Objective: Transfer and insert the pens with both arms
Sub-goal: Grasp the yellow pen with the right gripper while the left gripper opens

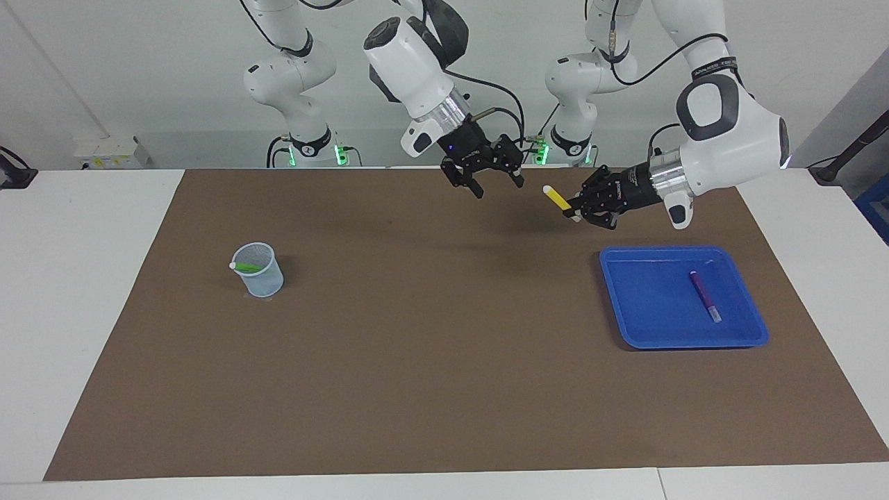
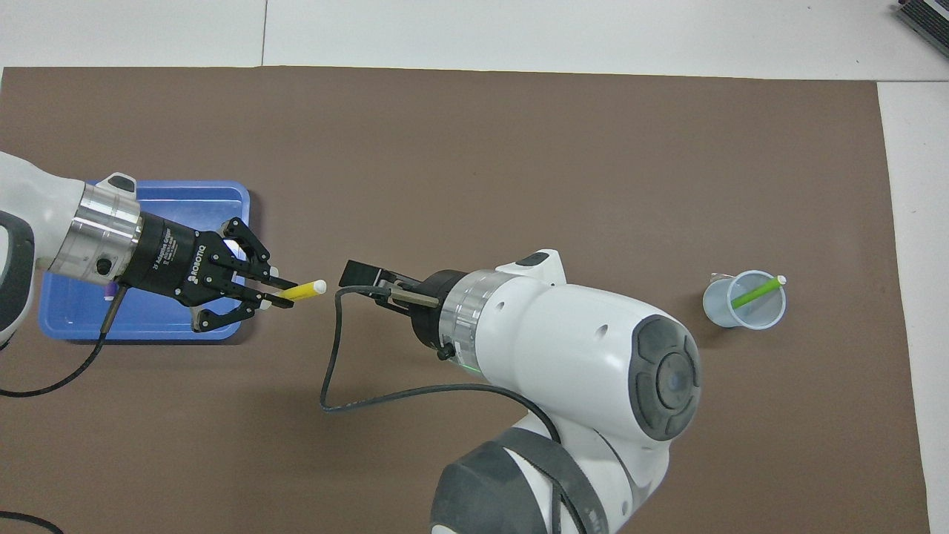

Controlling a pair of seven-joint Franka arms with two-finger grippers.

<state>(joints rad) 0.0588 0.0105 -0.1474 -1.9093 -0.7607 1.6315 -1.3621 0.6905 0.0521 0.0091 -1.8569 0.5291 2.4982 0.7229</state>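
My left gripper (image 1: 575,208) is shut on the yellow pen (image 1: 556,197), held in the air over the mat beside the blue tray (image 1: 653,326). The yellow pen (image 2: 305,289) sticks out of the left gripper (image 2: 276,294) and its whitish tip points at my right arm. My right gripper (image 1: 499,186) hangs open over the middle of the mat, a short gap from that tip, with nothing between its fingers. The purple pen (image 1: 705,295) lies in the tray. The green pen (image 1: 244,267) leans in a clear cup (image 1: 260,276).
The cup (image 2: 744,302) with the green pen (image 2: 756,291) stands toward the right arm's end of the brown mat. The blue tray (image 2: 185,204) sits toward the left arm's end. A black cable (image 2: 334,371) loops down from the right wrist.
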